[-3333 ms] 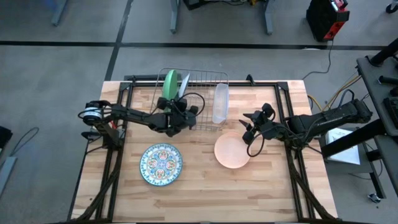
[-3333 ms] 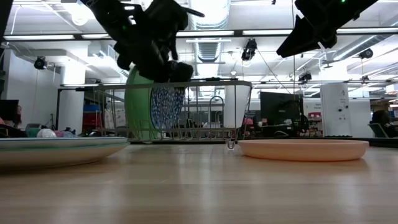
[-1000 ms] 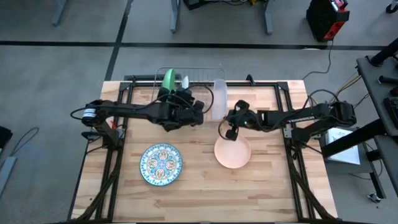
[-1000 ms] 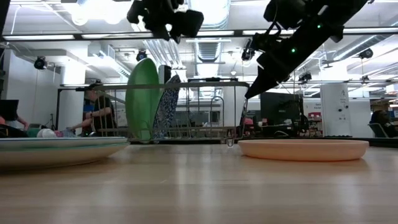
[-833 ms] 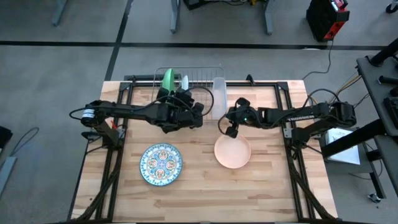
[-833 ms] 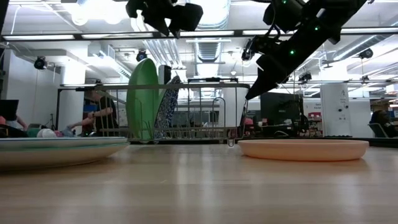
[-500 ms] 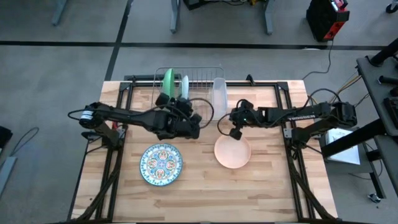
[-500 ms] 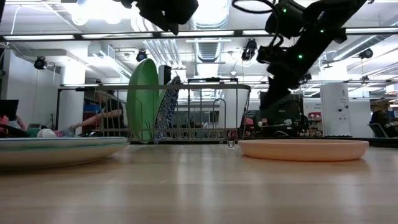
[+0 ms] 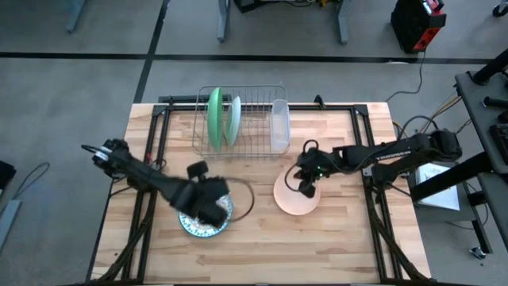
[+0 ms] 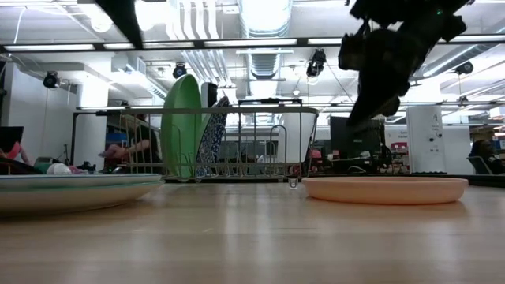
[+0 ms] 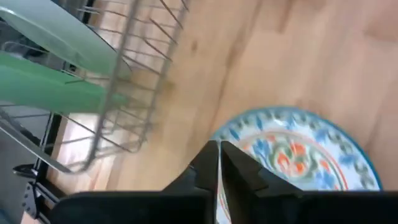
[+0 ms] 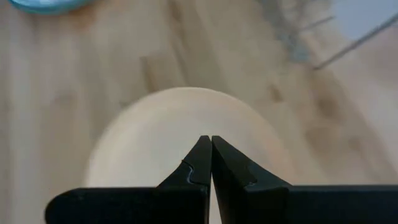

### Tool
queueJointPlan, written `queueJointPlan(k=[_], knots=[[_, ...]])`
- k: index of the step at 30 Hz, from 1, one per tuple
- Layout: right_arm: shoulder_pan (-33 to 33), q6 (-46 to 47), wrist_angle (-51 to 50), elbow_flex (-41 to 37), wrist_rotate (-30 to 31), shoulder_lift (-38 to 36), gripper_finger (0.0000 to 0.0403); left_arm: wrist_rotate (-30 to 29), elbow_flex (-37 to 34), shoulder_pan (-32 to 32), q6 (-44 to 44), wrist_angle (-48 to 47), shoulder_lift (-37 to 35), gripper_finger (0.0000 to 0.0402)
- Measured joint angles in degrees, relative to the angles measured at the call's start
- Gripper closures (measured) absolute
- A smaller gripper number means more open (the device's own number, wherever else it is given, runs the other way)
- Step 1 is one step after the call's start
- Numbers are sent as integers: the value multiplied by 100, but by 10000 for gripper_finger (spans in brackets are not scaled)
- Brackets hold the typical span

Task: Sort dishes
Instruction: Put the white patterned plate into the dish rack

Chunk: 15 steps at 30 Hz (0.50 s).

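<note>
While hovering with nothing held, my left gripper (image 9: 208, 208), fingers together, over white floral-patterned round plate (image 9: 188, 224) lower left; my right gripper (image 9: 305, 187), fingers together, over peach-pink shallow bowl (image 9: 290, 200) centre.

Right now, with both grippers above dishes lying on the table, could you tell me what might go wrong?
Both the left gripper over the floral plate and the right gripper over the pink bowl are shut, so descending could knock the dishes rather than grasp them. Both lie flat, so their rims may slip.

table (image 9: 349, 238): wood, smooth | rack (image 9: 254, 99): metal wire | bowl (image 9: 295, 199): matt
</note>
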Motion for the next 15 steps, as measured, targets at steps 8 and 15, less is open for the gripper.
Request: queueJointPlan(k=[8,15], knots=[[832,713,1432,0,5,79,403,63,-1083,-941,-1351,42,-19,400],[1133,1046,2624,0,61,79,403,71,-2596,-1455,-1993,1566,-108,401]])
